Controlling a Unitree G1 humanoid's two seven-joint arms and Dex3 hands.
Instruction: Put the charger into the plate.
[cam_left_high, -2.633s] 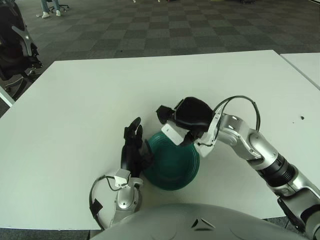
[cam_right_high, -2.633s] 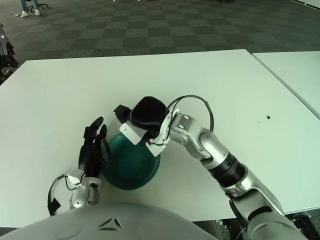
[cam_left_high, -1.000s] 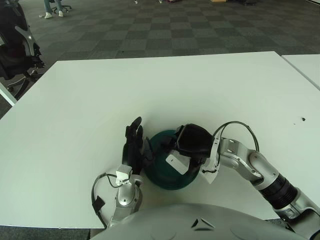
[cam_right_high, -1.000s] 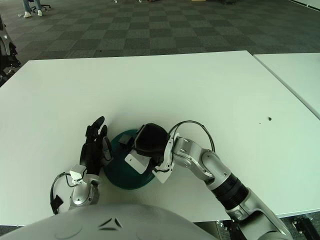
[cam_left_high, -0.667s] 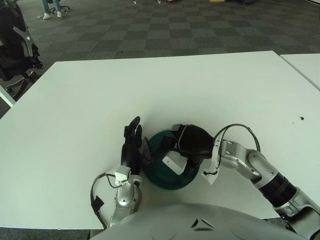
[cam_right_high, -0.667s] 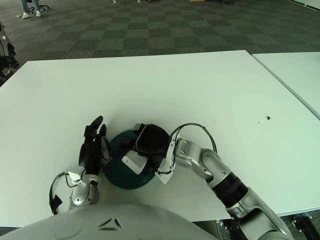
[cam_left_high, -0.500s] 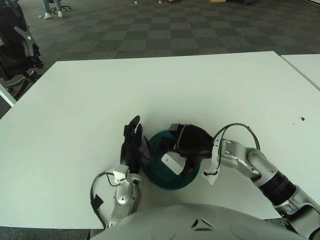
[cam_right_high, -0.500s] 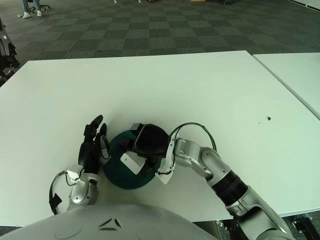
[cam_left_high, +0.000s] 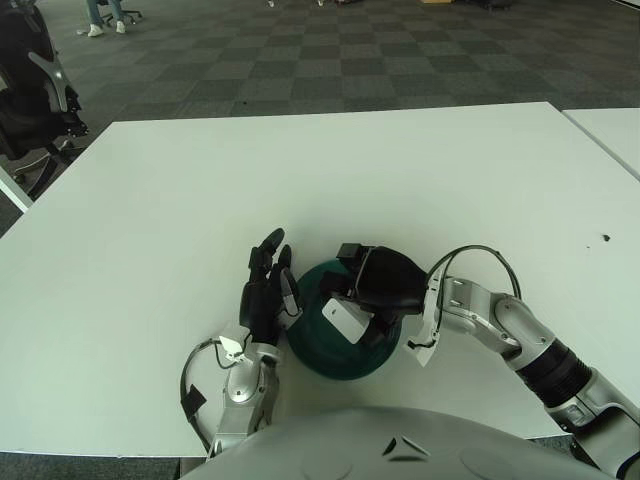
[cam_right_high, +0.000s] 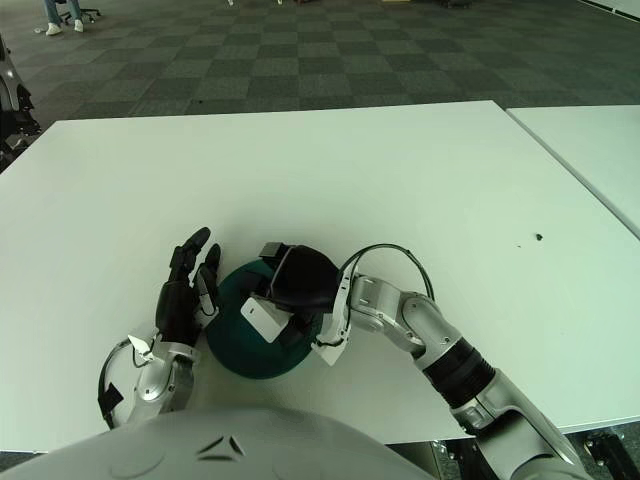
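A dark green plate (cam_left_high: 325, 358) sits on the white table near its front edge. My right hand (cam_left_high: 375, 290) is over the plate's right half, fingers curled on a white charger (cam_left_high: 347, 320) that it holds low over the plate's middle. Whether the charger touches the plate I cannot tell. My left hand (cam_left_high: 266, 292) points level forward with fingers spread, right beside the plate's left rim, holding nothing. The same scene shows in the right eye view, with the charger (cam_right_high: 262, 317) over the plate (cam_right_high: 235, 355).
The white table (cam_left_high: 200, 190) stretches far and to both sides. A second table (cam_left_high: 610, 125) stands at the right. A black cable (cam_left_high: 480, 255) loops over my right wrist. A black office chair (cam_left_high: 30, 90) stands at the far left.
My right hand lowered from above the plate's far rim down over the plate with the charger. My left hand shifted slightly and tilted toward the plate's rim.
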